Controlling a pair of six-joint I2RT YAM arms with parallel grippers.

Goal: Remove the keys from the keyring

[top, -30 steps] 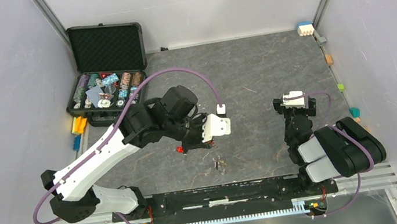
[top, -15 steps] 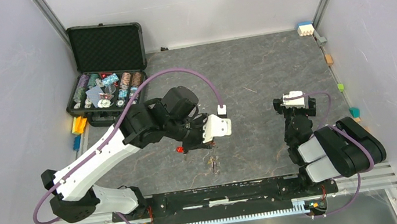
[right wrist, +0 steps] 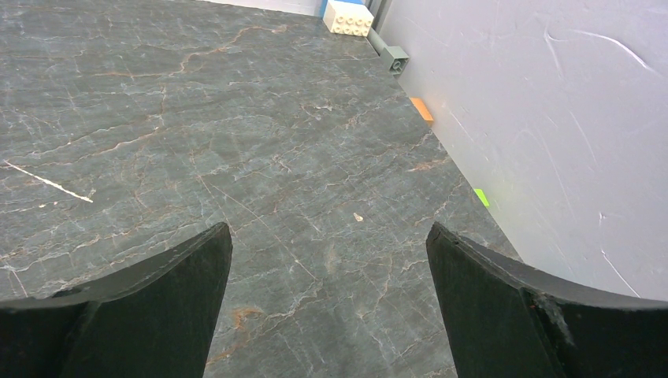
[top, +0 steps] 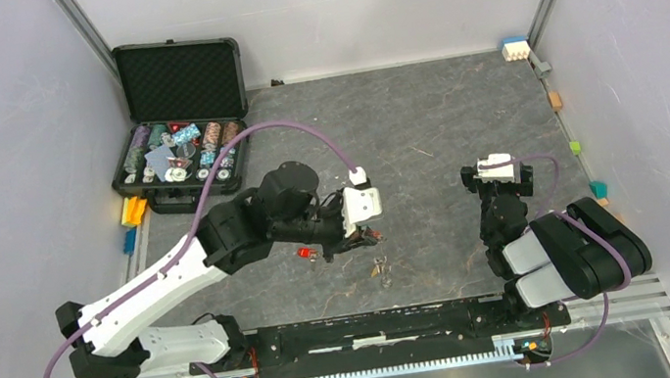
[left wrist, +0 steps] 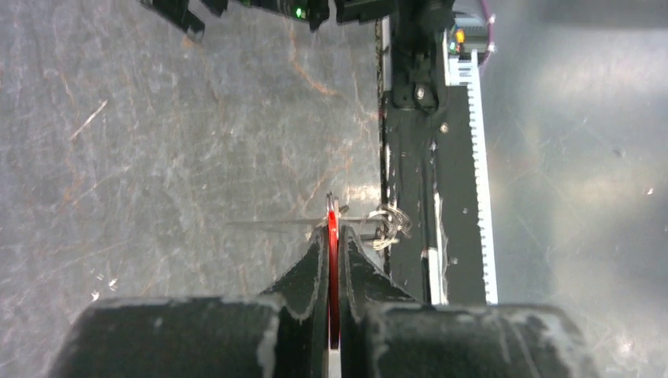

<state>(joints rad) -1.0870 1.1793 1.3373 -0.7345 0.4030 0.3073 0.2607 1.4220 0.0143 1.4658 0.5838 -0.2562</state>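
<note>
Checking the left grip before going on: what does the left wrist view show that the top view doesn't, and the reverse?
Clearer in the left wrist view: a red key, edge-on, pinched in the shut left gripper. Top only: the open chip case, the right gripper off to the side, and a loose red key lying on the table. Both: the table, the left gripper and the base rail.

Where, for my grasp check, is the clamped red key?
Left wrist view, centre: the red key sits edge-on between the left gripper's shut fingers, silver rings just past its tip.
</note>
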